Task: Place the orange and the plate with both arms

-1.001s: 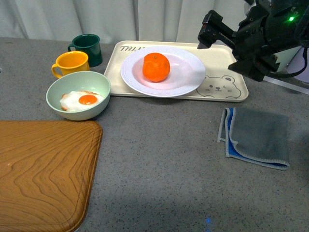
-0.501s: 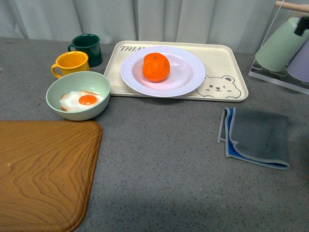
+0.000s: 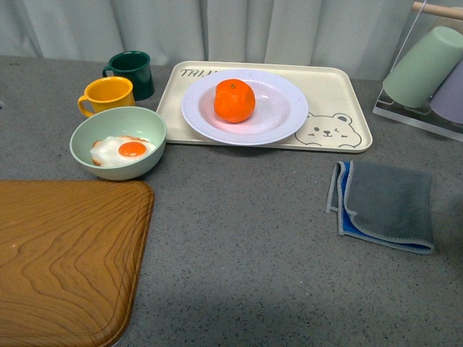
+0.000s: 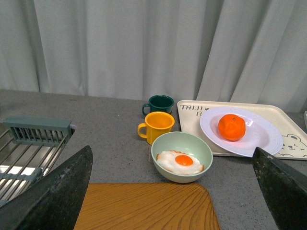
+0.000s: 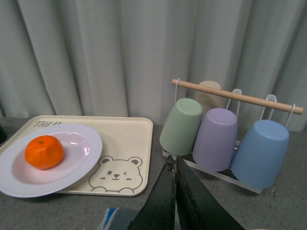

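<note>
Where bowl [image 3: 118, 142] nears plate [image 3: 278, 119], mugs [image 3: 108, 95].

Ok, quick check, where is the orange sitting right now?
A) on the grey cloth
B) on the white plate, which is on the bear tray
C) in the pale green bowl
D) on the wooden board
B: the orange rests on the white plate, and the plate sits on the cream bear tray.

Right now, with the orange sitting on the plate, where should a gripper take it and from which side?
Probably from straight above, closing across the widest part of the orange. It sits round and free in the hollow of the plate, whose raised rim, on the tray, gets in the way of a low side approach.
</note>
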